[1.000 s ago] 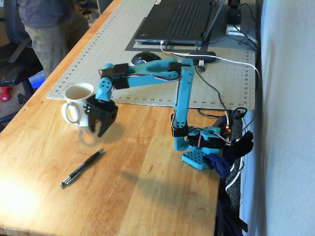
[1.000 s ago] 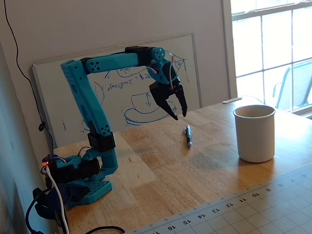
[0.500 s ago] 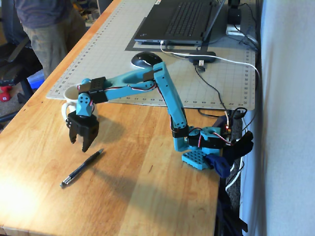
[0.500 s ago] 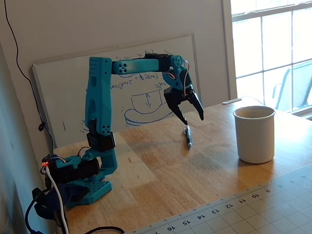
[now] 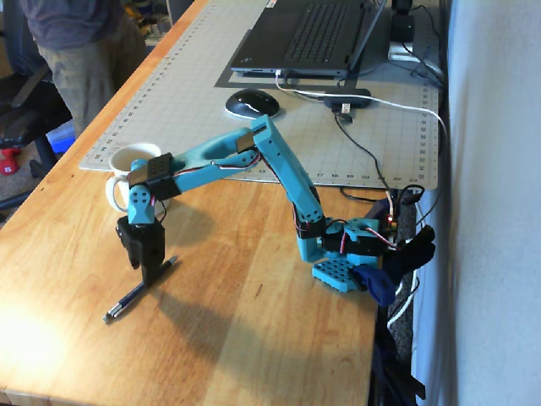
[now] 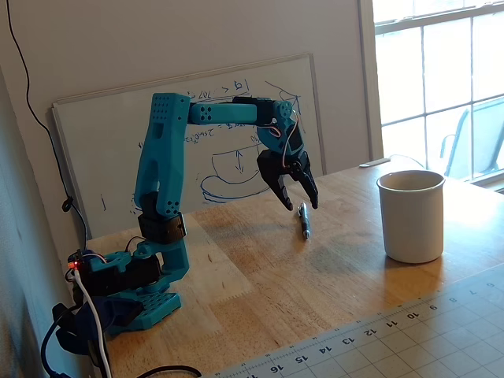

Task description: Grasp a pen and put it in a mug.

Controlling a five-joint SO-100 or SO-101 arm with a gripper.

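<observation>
Both fixed views show the mug (image 6: 411,216) without the pen (image 5: 139,290), gripper (image 6: 298,198) spread just above it

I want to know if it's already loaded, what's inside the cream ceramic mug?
Nothing shows above the cream ceramic mug's rim, and its inside bottom is hidden in both fixed views. The slim black pen lies on the wooden table, under the open gripper.

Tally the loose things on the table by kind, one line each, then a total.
Pen: 1
Mug: 1
Computer mouse: 1
Laptop: 1
Cutting mat: 1
Total: 5
</observation>
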